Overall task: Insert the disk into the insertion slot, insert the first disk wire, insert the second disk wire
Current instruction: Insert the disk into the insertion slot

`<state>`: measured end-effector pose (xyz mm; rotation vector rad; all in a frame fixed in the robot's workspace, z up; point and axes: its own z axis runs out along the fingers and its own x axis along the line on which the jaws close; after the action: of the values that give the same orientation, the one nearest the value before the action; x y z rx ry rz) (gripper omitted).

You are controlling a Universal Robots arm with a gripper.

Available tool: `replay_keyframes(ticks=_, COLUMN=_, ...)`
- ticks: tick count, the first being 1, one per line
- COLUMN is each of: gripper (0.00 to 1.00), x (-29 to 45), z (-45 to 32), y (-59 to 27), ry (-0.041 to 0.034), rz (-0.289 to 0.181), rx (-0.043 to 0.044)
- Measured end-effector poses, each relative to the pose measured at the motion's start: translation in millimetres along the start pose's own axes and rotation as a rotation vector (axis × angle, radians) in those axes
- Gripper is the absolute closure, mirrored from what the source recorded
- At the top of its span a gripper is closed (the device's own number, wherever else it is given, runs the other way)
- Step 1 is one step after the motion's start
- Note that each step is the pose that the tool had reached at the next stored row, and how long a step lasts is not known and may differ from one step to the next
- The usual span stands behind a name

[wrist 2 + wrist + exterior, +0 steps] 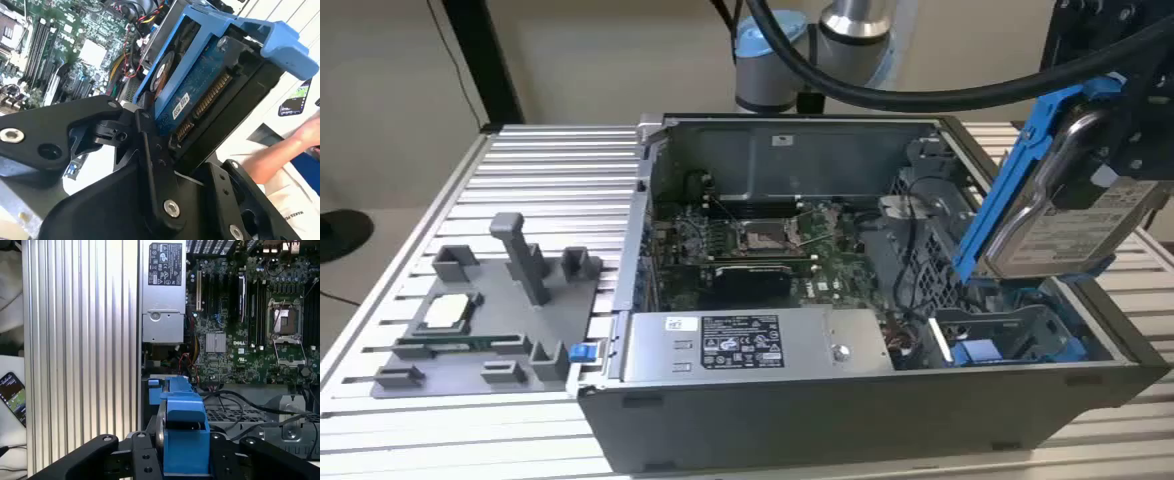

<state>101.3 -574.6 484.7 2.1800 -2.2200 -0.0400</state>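
Note:
The disk (1067, 225), a silver drive with a white label in a bright blue carrier frame, hangs tilted above the open computer case at the exterior view's right. My gripper (1121, 150) is shut on it from above. In the second wrist view the disk's (200, 95) blue circuit side and connector show between the black fingers (150, 150) of my gripper (182, 150). In the first wrist view the carrier (182, 440) sits clamped in my gripper (184, 460). The insertion slot (1014, 340), a blue plastic bay, lies just below the disk; its blue edge (172, 387) shows beyond the carrier. Loose coloured wires (187, 360) lie beside the slot.
The grey power-supply box (747, 345) and the motherboard (747, 240) fill the case beside the slot. A grey fixture tray (480, 320) with parts stands on the ribbed table at the exterior view's left. A person's arm (285, 145) and a phone (15, 395) are close by.

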Motion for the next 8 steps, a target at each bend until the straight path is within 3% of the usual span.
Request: replay_keyframes(ticks=8, gripper=1.00, x=0.0, z=0.0, y=0.0, ry=-0.0001, rz=0.000, rx=0.0000)
